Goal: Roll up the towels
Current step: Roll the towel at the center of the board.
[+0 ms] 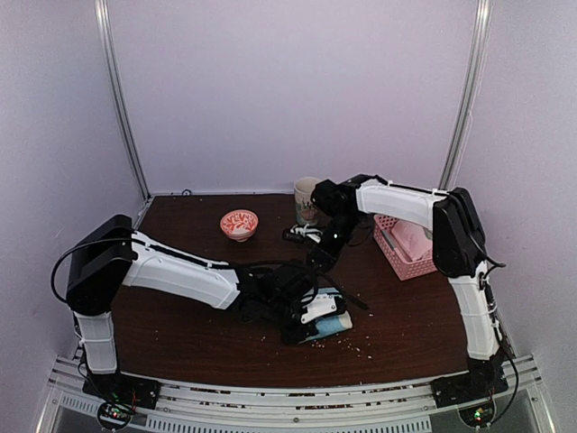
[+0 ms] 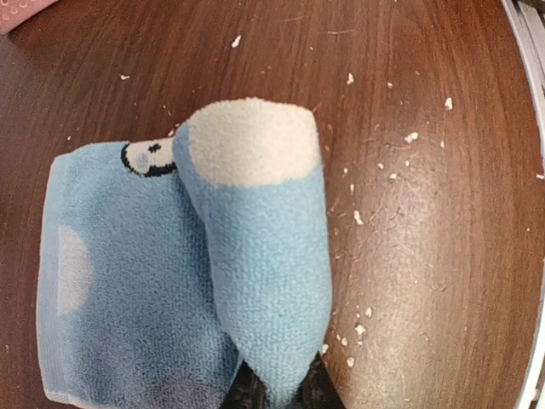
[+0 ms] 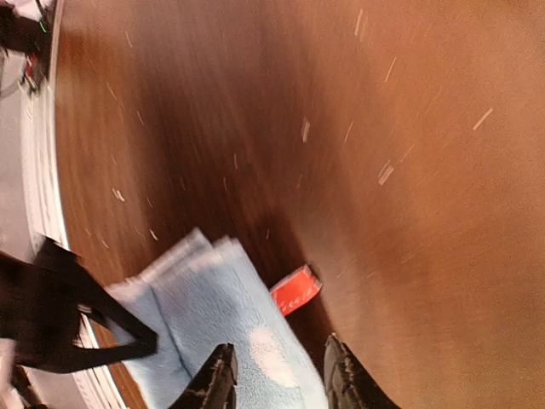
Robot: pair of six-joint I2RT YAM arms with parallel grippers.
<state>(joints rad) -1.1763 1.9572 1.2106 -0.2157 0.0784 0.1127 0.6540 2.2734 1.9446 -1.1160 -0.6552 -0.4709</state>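
Linty brown table (image 2: 426,213), with the blue towel (image 2: 264,256) by the near edge, half rolled. We've got the left gripper (image 2: 277,392) pinched on its raised fold, and the right gripper (image 3: 278,351) hovers above with fingers apart. Our worry: the roll looks slack, so letting go or dragging probably flops it open.

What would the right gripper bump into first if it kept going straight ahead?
Probably the light blue towel, which lies right ahead between the right gripper's open fingers. The picture is blurred, so how far is unclear.
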